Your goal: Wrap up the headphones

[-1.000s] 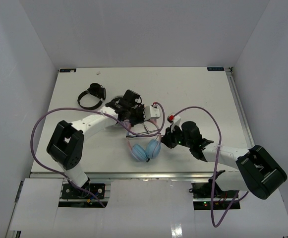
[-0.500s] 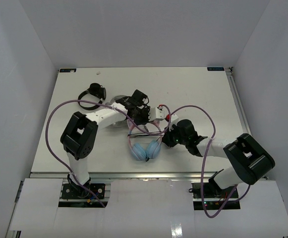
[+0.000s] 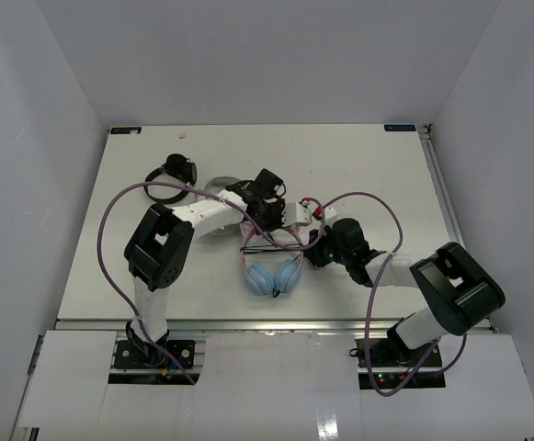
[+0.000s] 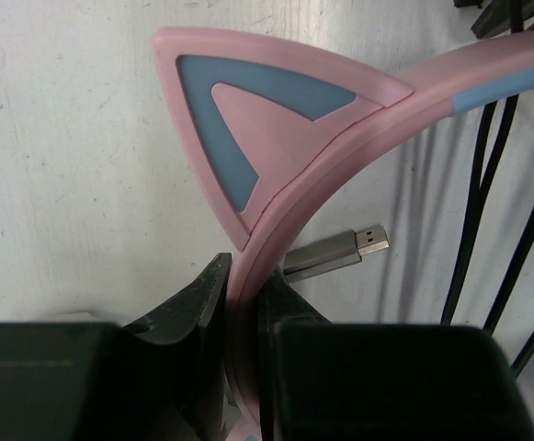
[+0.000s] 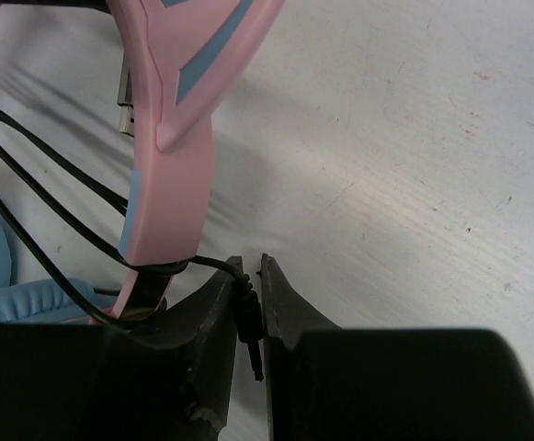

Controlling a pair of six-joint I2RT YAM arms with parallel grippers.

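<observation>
The headphones [image 3: 272, 276] lie at the table's middle front, light blue ear cups toward me and the pink cat-eared headband [image 3: 280, 241] behind them. My left gripper [image 3: 268, 220] is shut on the headband [image 4: 276, 156] just below a cat ear, with the band pinched between the jaws [image 4: 246, 294]. My right gripper [image 3: 314, 246] is at the band's right side, shut on the jack plug [image 5: 248, 317] of the thin dark cable [image 5: 55, 175]. The cable loops round the band's lower end [image 5: 156, 266]. Strands of cable [image 4: 487, 211] run beside the band.
Small black headphones [image 3: 170, 176] lie at the back left, with a grey round thing [image 3: 219, 184] beside them. A silver USB plug [image 4: 335, 250] lies on the table under the headband. The arms' purple cables arc over both sides of the table [image 3: 377, 165].
My left gripper has moved right along with the headband. My right gripper has moved slightly right and farther back, beside the band. The headphones have shifted slightly right.
</observation>
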